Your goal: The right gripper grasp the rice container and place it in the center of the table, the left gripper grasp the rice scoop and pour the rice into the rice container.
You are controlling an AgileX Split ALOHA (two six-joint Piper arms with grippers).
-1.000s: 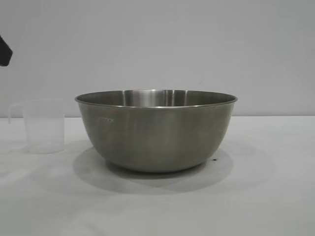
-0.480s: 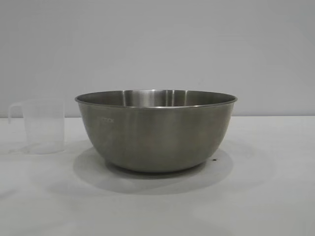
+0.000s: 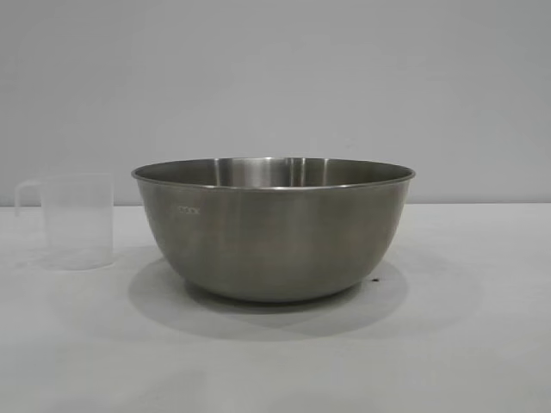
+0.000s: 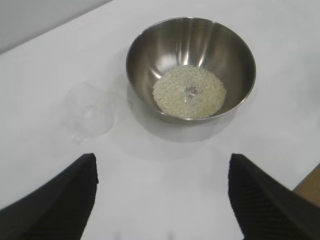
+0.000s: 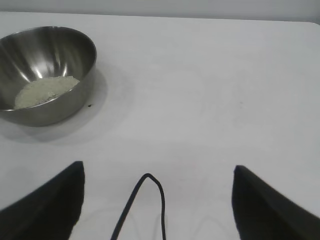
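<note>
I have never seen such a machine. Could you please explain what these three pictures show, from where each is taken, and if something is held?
This is a robot with two arms, each ending in a black two-fingered claw.

One picture comes from a camera outside the rig, level with the table. It shows a steel rice container and, beside it, an upright clear plastic rice scoop. No arm appears there.

The other two come from cameras on the wrists. The left gripper looks down on the bowl, which holds the rice, with the scoop next to it. The right gripper sees the bowl from the other side.

Both claws are open and hold nothing. The scoop looks empty, so the rice seems already poured.
</note>
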